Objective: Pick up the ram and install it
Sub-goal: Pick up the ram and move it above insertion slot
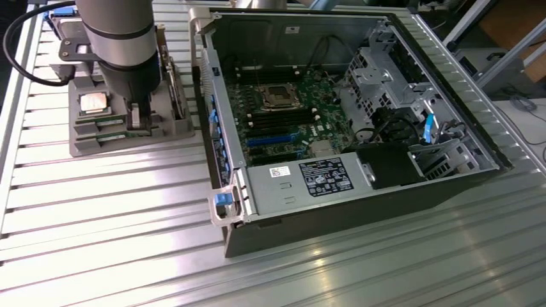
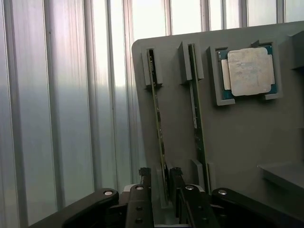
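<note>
Claw [image 2: 160, 175] wide, nothing held. Fingers [image 2: 145, 176] sit either side of ram [image 2: 159, 118], one per face, with a gap showing on both sides as far as I can tell, so no contact yet. Ram stands on edge in holder [image 2: 237, 137], near end between the fingertips, far end caught in a slot post. Step in hand: pick, at the straddle-before-close stage. Install not started.

Just beside the claw on one side: second stick [image 2: 195, 109], on edge in its own slot, parallel to the ram. The finger on that side sits in the lane between the two. Further out on the same holder: CPU [image 2: 250, 71] flat in its pocket, well clear of the fingers. On the claw's other side: ribbed table [image 2: 71, 104].

Well apart from the claw: open case [image 1: 324, 224], board [image 1: 286, 109] flat inside, dark memory slots [image 1: 275, 119] beside the socket [image 1: 277, 96]. Can't tell if the slots are all empty.

My read on the grip: it needs fingers square to the board faces, the neighbour stick untouched, and a straight pull along the slot posts so the ram doesn't bind. Risk: a skewed close tips it in the holder.
</note>
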Available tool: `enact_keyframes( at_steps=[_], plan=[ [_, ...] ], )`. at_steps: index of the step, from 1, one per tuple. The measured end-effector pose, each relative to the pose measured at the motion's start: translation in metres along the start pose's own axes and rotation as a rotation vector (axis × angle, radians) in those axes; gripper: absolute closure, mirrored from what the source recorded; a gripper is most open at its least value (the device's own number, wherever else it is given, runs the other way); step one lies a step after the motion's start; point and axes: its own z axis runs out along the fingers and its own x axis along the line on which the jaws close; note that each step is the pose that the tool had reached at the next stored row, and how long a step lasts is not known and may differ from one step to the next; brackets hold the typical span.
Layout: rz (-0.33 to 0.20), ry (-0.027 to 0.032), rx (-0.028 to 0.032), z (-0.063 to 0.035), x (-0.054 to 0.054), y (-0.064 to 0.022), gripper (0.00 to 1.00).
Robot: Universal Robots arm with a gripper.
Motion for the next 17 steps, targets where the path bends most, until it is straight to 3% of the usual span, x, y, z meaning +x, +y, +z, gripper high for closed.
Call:
enact_keyframes(
  at_steps=[6, 17],
  plan=[
    [-0.003, 0.0000, 0.0000, 0.0021, 0.000, 0.0019, 0.70],
    [-0.003, 0.0001, -0.0001, 0.0032, 0.001, 0.0239, 0.70]
  ],
)
